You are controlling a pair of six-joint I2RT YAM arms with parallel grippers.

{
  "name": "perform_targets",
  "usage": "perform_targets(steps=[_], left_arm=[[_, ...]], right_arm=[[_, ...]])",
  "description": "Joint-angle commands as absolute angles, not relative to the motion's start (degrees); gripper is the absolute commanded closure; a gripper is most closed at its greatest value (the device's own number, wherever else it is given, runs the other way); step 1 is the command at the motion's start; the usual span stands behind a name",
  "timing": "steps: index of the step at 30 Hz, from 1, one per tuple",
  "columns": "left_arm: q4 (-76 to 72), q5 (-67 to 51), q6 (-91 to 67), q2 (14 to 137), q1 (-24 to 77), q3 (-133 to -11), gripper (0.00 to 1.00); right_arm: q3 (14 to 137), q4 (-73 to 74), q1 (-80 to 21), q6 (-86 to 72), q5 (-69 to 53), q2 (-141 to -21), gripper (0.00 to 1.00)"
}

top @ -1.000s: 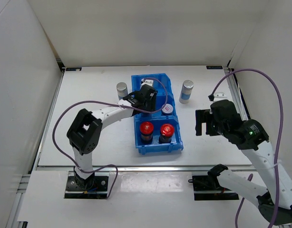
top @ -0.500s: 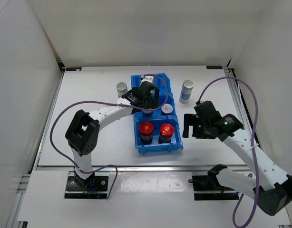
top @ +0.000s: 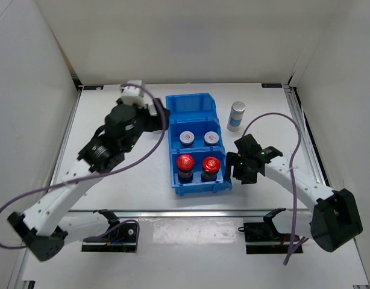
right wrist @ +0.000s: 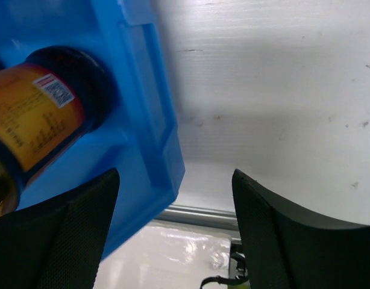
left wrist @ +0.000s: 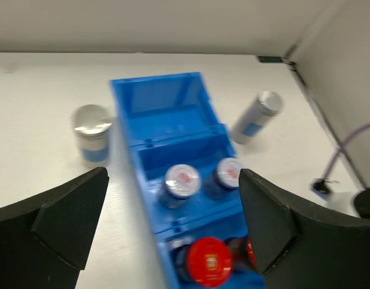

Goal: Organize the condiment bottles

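The blue bin holds two red-capped dark jars in its front compartment and two silver-lidded jars in the middle one. The back compartment is bare. One grey cylinder stands right of the bin. Another grey cylinder stands left of it, hidden under my left arm in the top view. My left gripper hangs open above the bin's left side, holding nothing. My right gripper is open, low at the bin's right front corner, which lies between its fingers.
White walls close the table on three sides. A metal rail runs along the near edge just past the right gripper. Purple cables loop over the right side of the table. A red-capped jar's yellow-labelled body shows inside the bin.
My left gripper opened, let go of a silver-lidded jar in the middle compartment, and rose back to the left. My right arm swung left and down to the bin's corner, its jaws narrowing.
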State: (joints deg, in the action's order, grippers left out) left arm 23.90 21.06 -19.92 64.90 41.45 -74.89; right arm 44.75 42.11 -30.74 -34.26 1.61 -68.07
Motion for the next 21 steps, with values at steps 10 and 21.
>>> perform_targets(steps=[10,21], left_arm=[[27.60,30.94,-13.44,50.27,28.05,-59.59,0.00],[27.60,29.79,-14.50,50.27,21.09,-55.72,0.00]], right_arm=[[38.59,33.93,-29.88,-35.24,-9.39,-71.37,0.34],[34.63,38.93,-29.88,-35.77,-11.08,-62.94,0.27]])
